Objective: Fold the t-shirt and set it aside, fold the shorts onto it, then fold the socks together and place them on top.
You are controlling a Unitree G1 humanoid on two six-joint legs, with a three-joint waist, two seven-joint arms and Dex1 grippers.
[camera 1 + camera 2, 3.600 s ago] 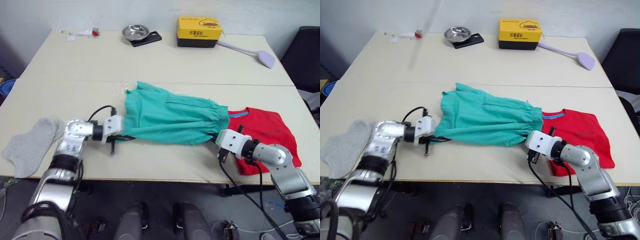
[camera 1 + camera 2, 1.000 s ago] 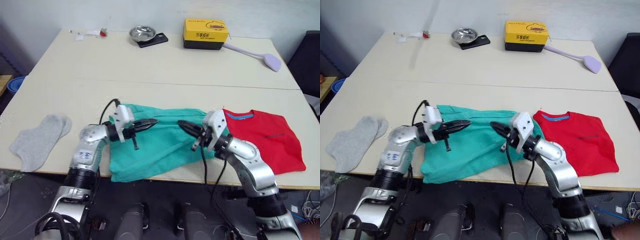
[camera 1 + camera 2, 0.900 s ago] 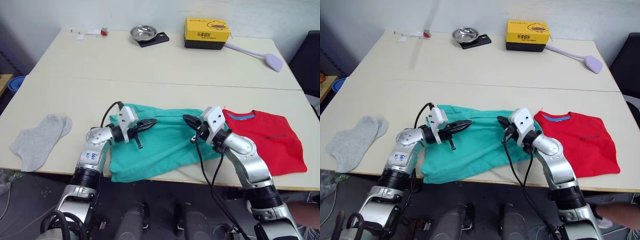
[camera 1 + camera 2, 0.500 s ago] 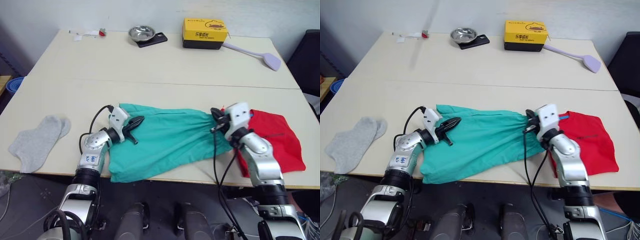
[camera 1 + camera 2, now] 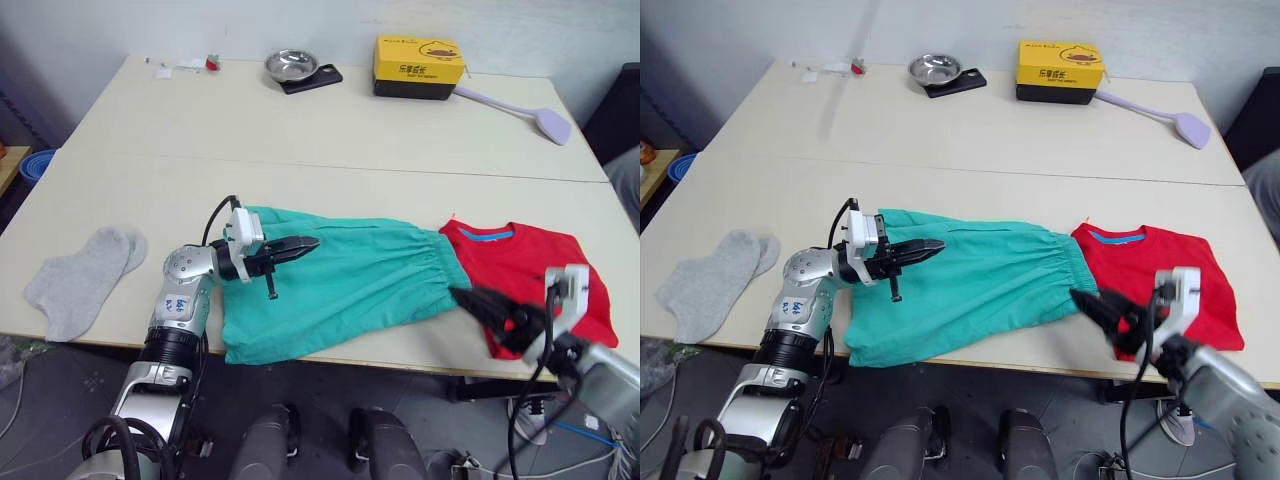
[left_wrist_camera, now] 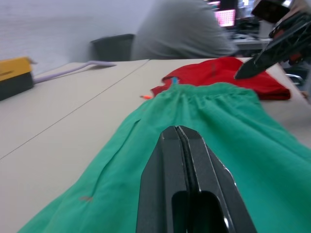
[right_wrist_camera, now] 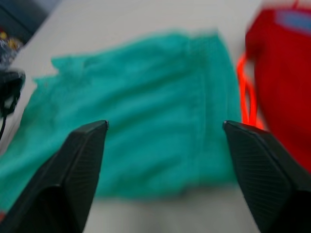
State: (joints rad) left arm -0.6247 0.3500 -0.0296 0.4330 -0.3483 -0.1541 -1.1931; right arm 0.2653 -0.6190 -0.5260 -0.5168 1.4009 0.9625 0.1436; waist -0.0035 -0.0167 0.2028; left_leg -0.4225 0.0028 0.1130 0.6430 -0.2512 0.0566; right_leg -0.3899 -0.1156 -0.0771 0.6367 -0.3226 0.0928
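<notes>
The teal-green shorts lie spread flat at the front middle of the table, waistband to the right, with the orange drawstring beside it. The red t-shirt lies folded just right of the waistband. The grey socks lie at the front left. My left gripper is shut and hovers over the left part of the shorts with no cloth between its fingers. My right gripper stands wide open near the front edge, off the waistband and over the near part of the t-shirt, holding nothing.
At the back of the table stand a yellow box, a steel bowl on a dark scale, a lilac spatula and small bits at the back left. A person in grey sits beyond the table.
My right gripper let go of the shorts' waistband, opened wide and pulled back toward the front edge. The left gripper shifted slightly right over the shorts, staying shut.
</notes>
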